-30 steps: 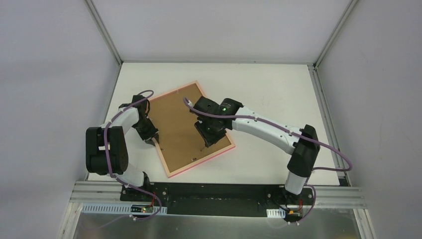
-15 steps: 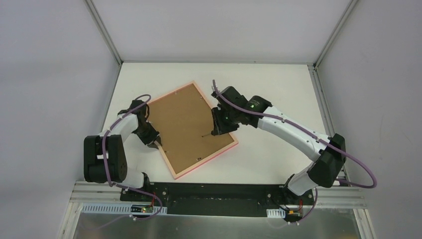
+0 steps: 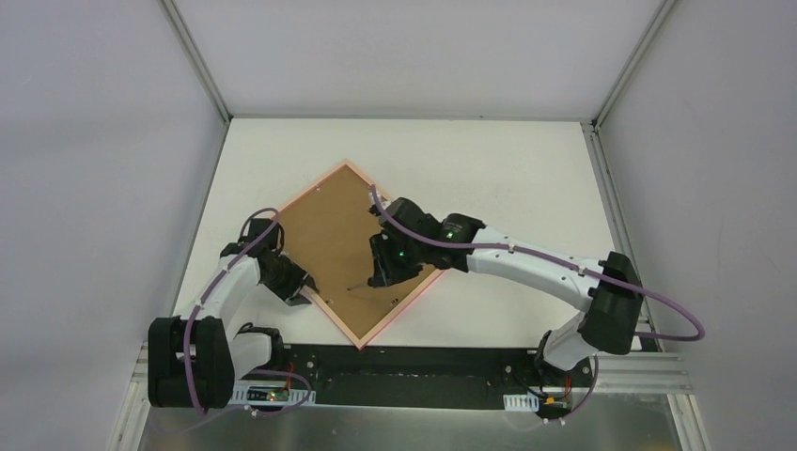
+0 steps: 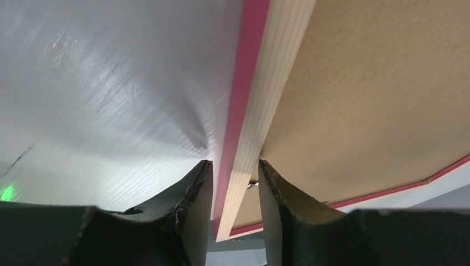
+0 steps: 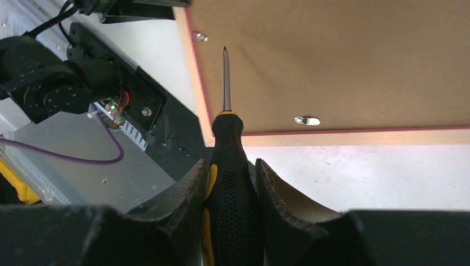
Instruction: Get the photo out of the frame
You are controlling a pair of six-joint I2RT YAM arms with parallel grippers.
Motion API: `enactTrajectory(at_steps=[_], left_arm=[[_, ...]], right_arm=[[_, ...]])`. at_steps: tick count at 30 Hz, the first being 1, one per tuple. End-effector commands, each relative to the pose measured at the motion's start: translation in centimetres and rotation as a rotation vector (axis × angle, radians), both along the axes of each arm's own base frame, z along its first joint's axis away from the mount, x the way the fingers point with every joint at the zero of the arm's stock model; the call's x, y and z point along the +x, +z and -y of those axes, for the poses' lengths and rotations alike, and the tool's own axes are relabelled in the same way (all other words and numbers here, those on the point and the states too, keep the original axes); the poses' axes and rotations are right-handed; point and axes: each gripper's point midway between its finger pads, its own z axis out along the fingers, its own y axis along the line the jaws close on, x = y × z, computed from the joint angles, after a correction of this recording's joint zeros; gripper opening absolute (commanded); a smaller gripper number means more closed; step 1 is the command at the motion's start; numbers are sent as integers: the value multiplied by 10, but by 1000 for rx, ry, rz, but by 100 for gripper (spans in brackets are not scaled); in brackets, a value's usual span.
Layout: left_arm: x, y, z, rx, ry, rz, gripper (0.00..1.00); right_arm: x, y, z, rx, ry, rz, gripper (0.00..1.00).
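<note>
From above, one frame (image 3: 305, 189) lies face down at centre-left, one backing board (image 3: 324, 240) up, the photo hidden beneath. Left wrist: the left gripper (image 4: 234, 166) straddles the frame's edge; pinching or slack, I cannot tell, so it may skid. Right wrist: the right gripper (image 5: 230, 163) clamps one screwdriver (image 5: 226, 138); its tip could gouge the board beside two metal tabs (image 5: 306, 119).

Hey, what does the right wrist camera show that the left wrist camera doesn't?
Only the right wrist view: the right gripper shut on a black-and-yellow screwdriver, its tip over the brown backing board, a small metal tab near the board's edge, and a black arm base beyond the table.

Only the left wrist view: the left gripper up close, fingers either side of the frame edge; whether they pinch it I cannot tell.

Both: the pink frame, backing board up, on the white table. Neither shows the photo.
</note>
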Motion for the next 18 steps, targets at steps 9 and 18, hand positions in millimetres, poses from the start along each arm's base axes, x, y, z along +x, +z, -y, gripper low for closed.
enactTrajectory(at_steps=[9,18], left_arm=[[17,28,-22,137,-119,35,42],[26,17,-30,181,-144,-25,19]], right_arm=[[-28,0,-61,-1,123,94,0],[-27,-9,-66,-41,127,122,0]])
